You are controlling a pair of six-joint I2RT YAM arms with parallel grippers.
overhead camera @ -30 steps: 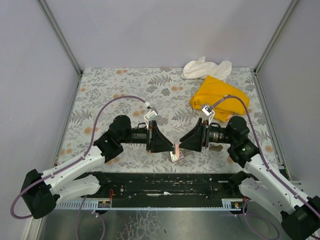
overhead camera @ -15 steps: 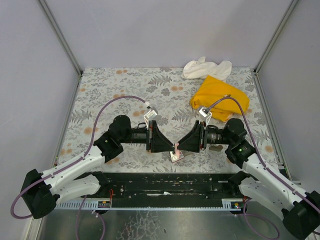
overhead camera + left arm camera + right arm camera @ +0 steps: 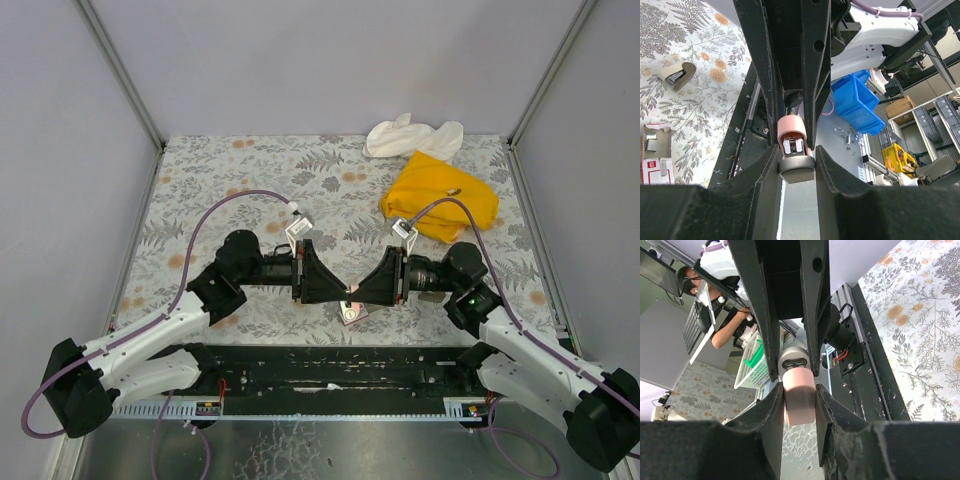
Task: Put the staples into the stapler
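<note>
So the right claw (image 3: 800,402) has just slid in toward the left one and pinched down a lot from how wide it stood a second ago. Its two fingers now sit flush on both sides of the pink end of the little stapler (image 3: 799,390), so I'd call that a grip, with a narrow gap and nothing spare. The left claw (image 3: 796,167) hasn't budged (same tight hold on the grey end, dead opposite). That leaves the stapler hanging in the air, clamped between the two claws nose to nose. My read is that this sets up pulling it open, one claw steadying while the other tugs. Whether the magazine is open at all, I can't tell from here.

Outward from there, the staples box (image 3: 350,314) lies on the worktop (image 3: 250,170) right underneath where the claws meet. It's pink with its tan inner bit showing, and neither claw is touching it, so no staples are in yet as far as I can judge. Well beyond the right claw, toward the far corner, there's a yellow cloth (image 3: 440,190) and a white rag (image 3: 412,135).
</note>
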